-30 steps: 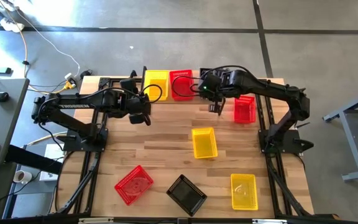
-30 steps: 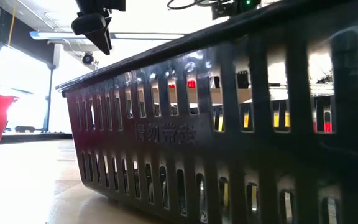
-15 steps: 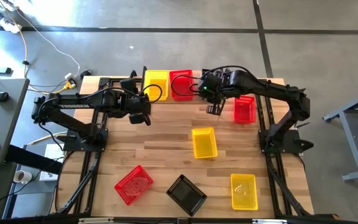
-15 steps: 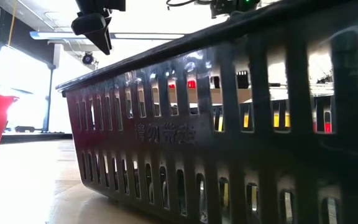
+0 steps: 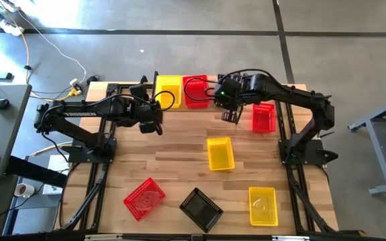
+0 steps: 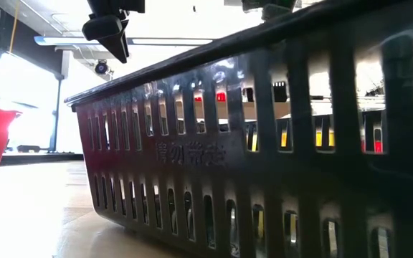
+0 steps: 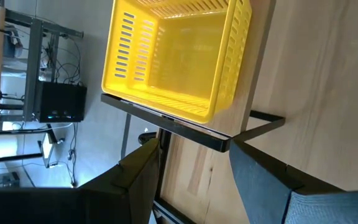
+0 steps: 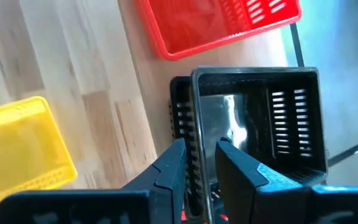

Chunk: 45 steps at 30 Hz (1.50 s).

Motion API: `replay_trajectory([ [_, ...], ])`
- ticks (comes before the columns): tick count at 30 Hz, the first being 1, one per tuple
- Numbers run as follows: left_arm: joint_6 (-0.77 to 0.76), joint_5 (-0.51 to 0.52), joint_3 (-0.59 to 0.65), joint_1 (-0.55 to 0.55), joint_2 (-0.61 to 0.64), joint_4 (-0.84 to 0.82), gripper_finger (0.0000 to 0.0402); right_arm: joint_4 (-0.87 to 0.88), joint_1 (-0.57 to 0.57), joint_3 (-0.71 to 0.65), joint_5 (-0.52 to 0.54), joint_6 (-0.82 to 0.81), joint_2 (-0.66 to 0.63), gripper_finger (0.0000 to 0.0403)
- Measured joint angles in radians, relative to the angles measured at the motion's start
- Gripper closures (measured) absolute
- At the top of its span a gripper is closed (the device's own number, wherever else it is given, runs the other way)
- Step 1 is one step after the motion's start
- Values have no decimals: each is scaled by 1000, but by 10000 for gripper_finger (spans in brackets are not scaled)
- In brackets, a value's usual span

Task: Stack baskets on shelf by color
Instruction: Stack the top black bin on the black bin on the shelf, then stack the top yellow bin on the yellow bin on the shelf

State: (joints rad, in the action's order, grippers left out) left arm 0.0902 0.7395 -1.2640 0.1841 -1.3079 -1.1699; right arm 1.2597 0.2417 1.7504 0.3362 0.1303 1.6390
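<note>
The tabletop carries loose baskets: yellow ones mid-table and at the near right, a red one and a black one near the front. On the shelf at the back sit a yellow basket and a red basket. The right gripper hovers, fingers slightly apart, before a black basket beside the shelf's red one. The left gripper hovers before the shelf, fingers spread

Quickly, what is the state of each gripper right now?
Left gripper: open, holding nothing, in front of the yellow perforated plastic basket.
Right gripper: slightly open, holding nothing, in front of a black perforated plastic basket.
</note>
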Motion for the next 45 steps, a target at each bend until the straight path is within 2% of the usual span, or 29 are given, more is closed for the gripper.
replay_trajectory([
  [4,0,0,0,0,0,0,218,-6,9,-10,-64,-26,0,330],
  [12,0,2,0,0,0,0,218,-20,14,-79,-66,-26,1,330],
  [18,0,2,0,0,0,0,218,-21,12,-62,-51,-45,1,330],
  [24,-3,5,0,0,0,0,218,-7,46,-63,-128,-75,10,330],
  [33,-8,5,0,0,0,0,218,3,48,-63,-151,-81,34,330],
  [40,-13,1,0,0,0,-2,218,26,23,28,-106,-82,31,330],
  [45,-107,-71,0,0,0,-17,218,52,-7,101,-203,-83,29,330],
])
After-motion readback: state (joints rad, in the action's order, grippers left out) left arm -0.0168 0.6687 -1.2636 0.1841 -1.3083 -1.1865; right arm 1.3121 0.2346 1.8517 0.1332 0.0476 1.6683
